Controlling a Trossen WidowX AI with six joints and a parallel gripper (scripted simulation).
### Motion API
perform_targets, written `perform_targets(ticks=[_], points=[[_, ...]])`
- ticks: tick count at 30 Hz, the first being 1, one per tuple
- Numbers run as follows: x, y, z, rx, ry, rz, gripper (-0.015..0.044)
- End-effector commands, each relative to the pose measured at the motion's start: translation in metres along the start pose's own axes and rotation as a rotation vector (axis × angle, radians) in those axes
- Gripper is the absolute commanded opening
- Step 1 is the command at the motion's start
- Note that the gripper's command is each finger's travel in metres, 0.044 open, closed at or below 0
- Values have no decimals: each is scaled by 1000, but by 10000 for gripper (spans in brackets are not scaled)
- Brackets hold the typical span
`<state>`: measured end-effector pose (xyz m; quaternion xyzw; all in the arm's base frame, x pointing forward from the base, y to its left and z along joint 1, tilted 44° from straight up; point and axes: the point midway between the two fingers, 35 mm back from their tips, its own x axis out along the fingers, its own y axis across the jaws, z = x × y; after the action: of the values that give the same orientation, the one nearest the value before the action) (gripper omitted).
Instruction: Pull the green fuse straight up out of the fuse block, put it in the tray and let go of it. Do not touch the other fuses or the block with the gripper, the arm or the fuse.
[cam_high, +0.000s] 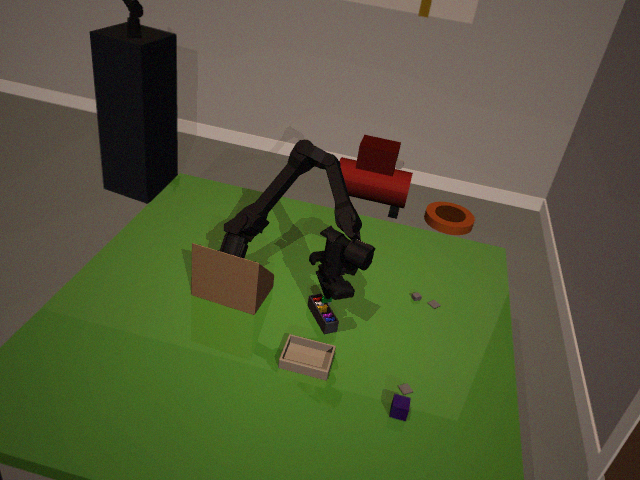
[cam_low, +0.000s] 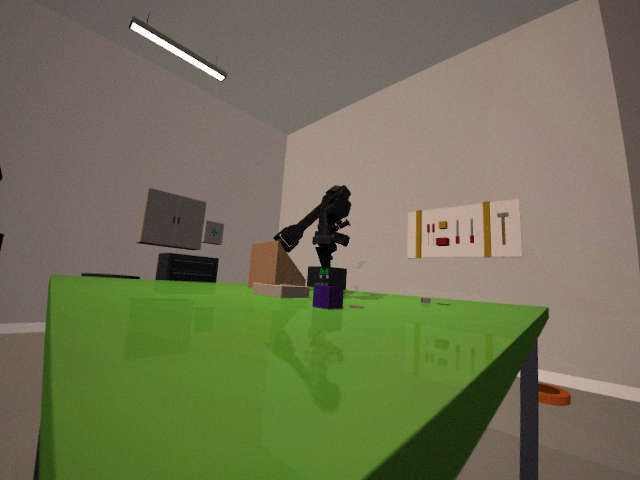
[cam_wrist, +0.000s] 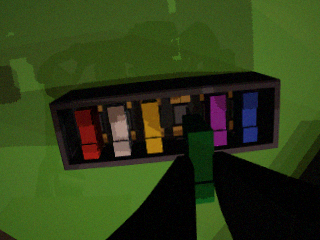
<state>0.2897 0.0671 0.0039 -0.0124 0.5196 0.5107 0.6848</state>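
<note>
Currently jaws are clamped nearly closed on the green fuse (cam_wrist: 200, 160), gripper (cam_wrist: 202, 180) holding it clear above its vacated slot in the fuse block (cam_wrist: 167, 126), between the yellow fuse (cam_wrist: 152, 127) and purple fuse (cam_wrist: 219, 120), with the tray (cam_high: 307, 356) well apart.

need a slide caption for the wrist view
Hand grips the green fuse, lifted from its empty slot in the fuse block.

One fuse block (cam_wrist: 167, 90), six fuses, one tray (cam_high: 307, 356), one purple cube (cam_high: 400, 406), one brown wedge (cam_high: 230, 279) and three grey tiles are counted.
</note>
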Motion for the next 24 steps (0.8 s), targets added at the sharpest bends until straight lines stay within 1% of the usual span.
perform_targets(ticks=[1, 6, 24], points=[[-7, -1, 0, -8, 2, -6, 0], [-9, -4, -1, -8, 2, -7, 0], [-15, -87, -49, -7, 11, -23, 0]])
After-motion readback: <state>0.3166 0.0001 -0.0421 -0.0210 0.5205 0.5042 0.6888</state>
